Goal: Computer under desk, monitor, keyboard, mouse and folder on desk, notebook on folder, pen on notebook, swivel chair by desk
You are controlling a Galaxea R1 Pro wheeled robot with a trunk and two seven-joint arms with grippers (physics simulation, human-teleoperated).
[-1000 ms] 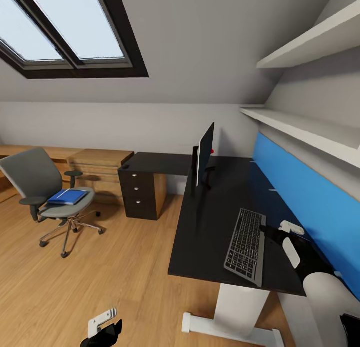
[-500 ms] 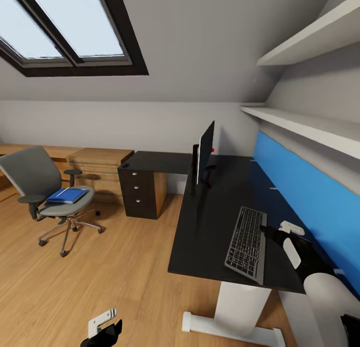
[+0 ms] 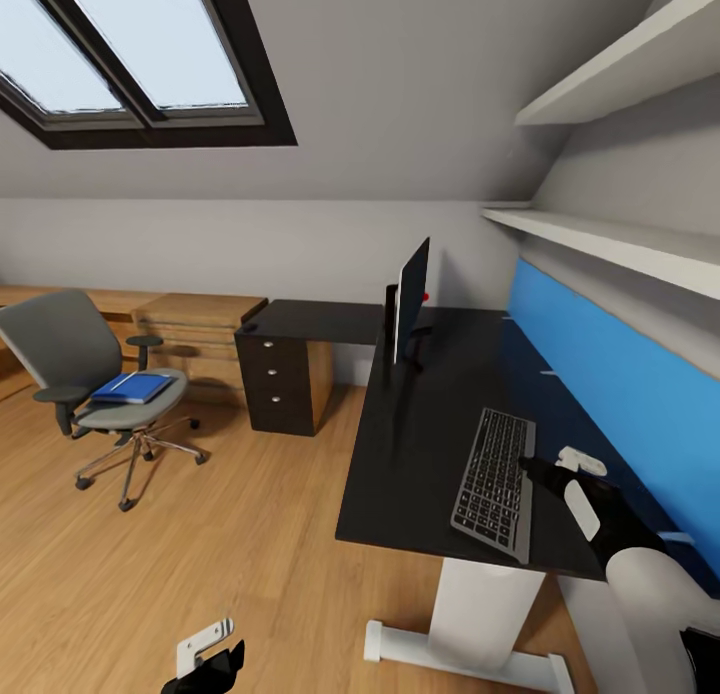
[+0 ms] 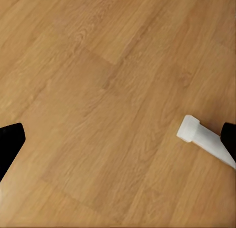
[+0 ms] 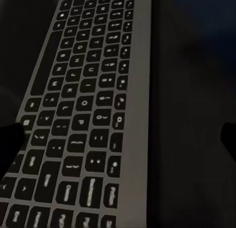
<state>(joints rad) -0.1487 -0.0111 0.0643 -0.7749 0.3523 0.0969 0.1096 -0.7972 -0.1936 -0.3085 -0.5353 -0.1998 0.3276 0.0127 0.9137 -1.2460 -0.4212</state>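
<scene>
The keyboard (image 3: pixel 493 484) (image 5: pixel 83 114) lies on the black desk (image 3: pixel 425 444) near its front edge. My right gripper (image 3: pixel 541 471) (image 5: pixel 118 142) hovers open just above the keyboard's right edge, holding nothing. The monitor (image 3: pixel 410 299) stands edge-on further back on the desk. On the seat of the grey swivel chair (image 3: pixel 62 346), at the left, lies the blue folder (image 3: pixel 133 387). A small dark lump (image 3: pixel 250 330), perhaps the mouse, sits on the desk's far wing. My left gripper (image 3: pixel 205 656) (image 4: pixel 118 139) hangs open over the floor. The computer is out of view; notebook and pen are too small to make out.
A blue back panel (image 3: pixel 600 389) runs along the desk's right side under white wall shelves (image 3: pixel 610 239). The black drawer unit (image 3: pixel 278 389) and low wooden shelving (image 3: pixel 195 344) stand at the back wall. The white desk foot (image 3: pixel 450 664) (image 4: pixel 201 139) is near my left gripper.
The whole view has shifted slightly. My right gripper stays by the keyboard's right edge, and nothing has been taken hold of.
</scene>
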